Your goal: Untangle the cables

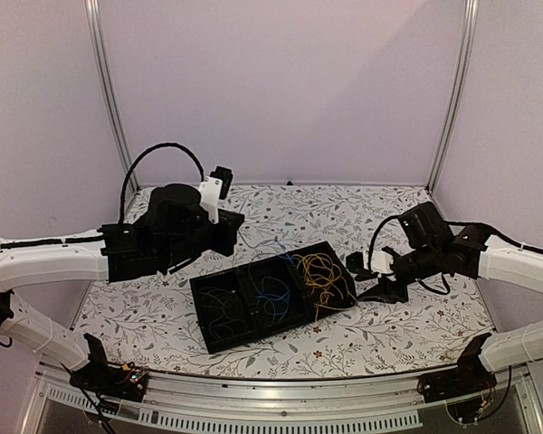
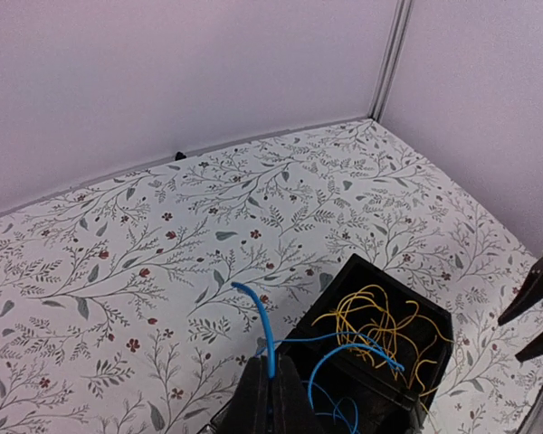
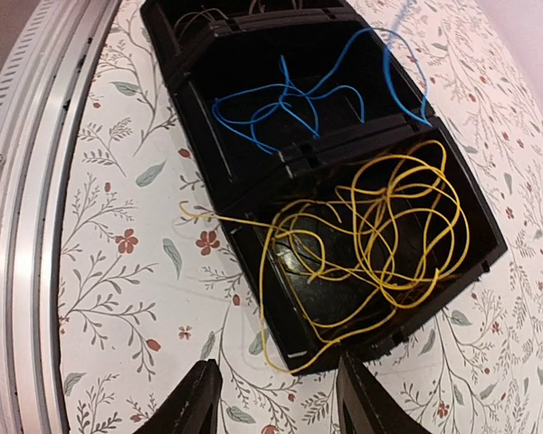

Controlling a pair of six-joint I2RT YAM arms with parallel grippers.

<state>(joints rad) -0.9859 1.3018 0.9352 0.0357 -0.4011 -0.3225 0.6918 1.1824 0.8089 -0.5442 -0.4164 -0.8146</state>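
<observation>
A black tray with three compartments lies mid-table. A tangle of yellow cables fills its right compartment, and one yellow strand hangs over the wall onto the table. Blue cables lie in the middle compartment. The third compartment holds dark strands that I cannot make out. My left gripper is shut on a blue cable; the cable's end sticks up past the fingers and its length runs down into the tray. My right gripper stands open just outside the yellow compartment's end wall, nothing between its fingers.
A metal rail runs along the table's near edge. Pale walls and two metal posts close in the back and sides. The floral tabletop stretches to the far wall. The right arm's fingers show at the right edge of the left wrist view.
</observation>
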